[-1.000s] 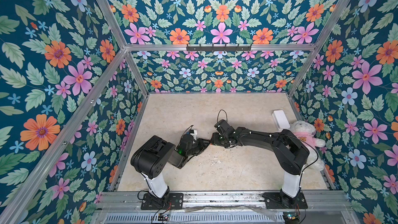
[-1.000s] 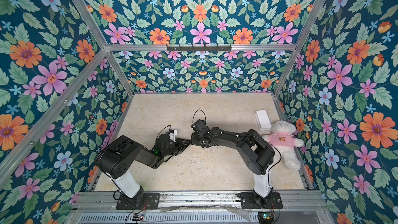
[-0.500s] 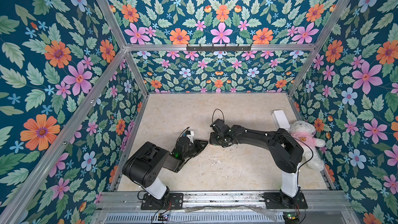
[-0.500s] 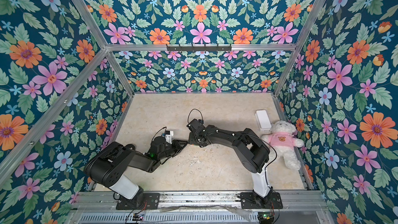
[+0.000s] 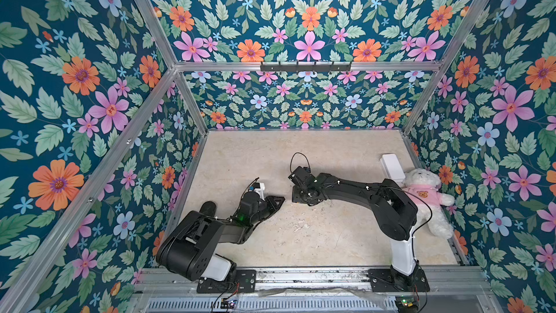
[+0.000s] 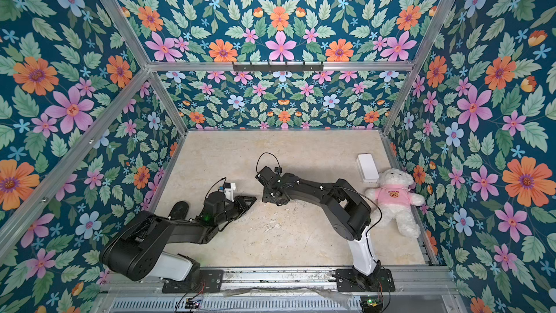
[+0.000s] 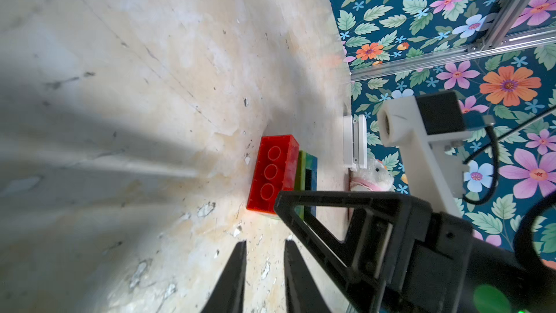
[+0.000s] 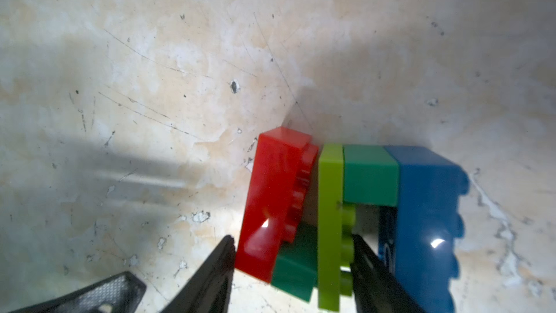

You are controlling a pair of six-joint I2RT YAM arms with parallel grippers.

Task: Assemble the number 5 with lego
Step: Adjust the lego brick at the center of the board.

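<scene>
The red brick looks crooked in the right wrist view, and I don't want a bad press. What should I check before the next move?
1. The red brick parallel to the lime-green plate: not ok, tilted.
2. The right claw straddles the red-to-lime layers: ok.
3. The right claw grips firmly: cannot tell.
4. The left claw empty, apart from the red brick: ok.
5. The blue brick flush against its dark-green brick: ok.

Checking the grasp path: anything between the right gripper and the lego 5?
Nothing visible. In the right wrist view the right gripper straddles the 5 around its red brick and lime brick; the blue brick lies outside one finger. The left gripper is apart from it.
</scene>
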